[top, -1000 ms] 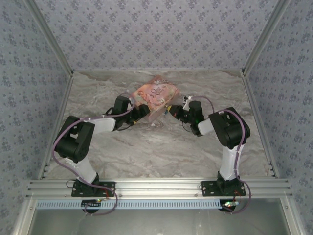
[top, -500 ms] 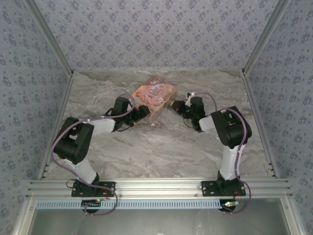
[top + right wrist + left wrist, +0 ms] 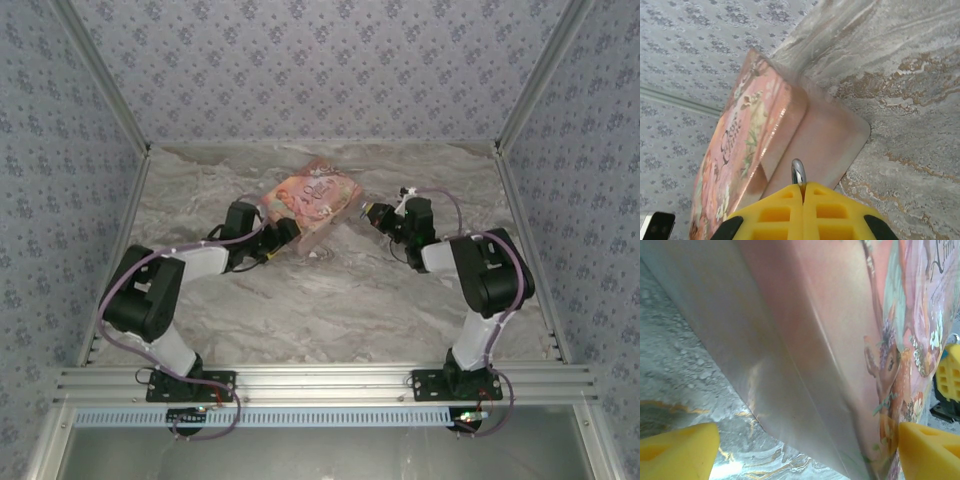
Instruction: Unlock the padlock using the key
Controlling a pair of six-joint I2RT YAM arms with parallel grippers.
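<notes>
Top external view: grey marble-patterned table (image 3: pixel 300 310), enclosed by blue-grey floral-print walls (image 3: pixel 320 70). At its centre sits a pink picture-printed box with rounded corners (image 3: pixel 315 198), set cornerwise with one corner toward the arms. The left gripper (image 3: pixel 287 232) is at the box's near-left edge. The right gripper (image 3: pixel 371 212) is just beside the box's right corner, and contact cannot be judged from here. Left wrist view: two yellow foam pads (image 3: pixel 677 452) are spread wide. The box's lower edge drops into the gap between them, plain greyish side to the left and printed face to the right. The left-hand pad stands clear of the box, and no grasp is evident. Right wrist view: yellow gridded fingers (image 3: pixel 835 212) are pressed flat together, clenched on a small silvery metal loop (image 3: pixel 798 172). The loop's long axis lies in line with the fingers. Its rounded end points away from the wrist toward the box's plain pink side (which fills the space behind it). Whether the loop is the padlock's shackle or part of the key cannot be told, so the padlock's place is otherwise undetermined.
</notes>
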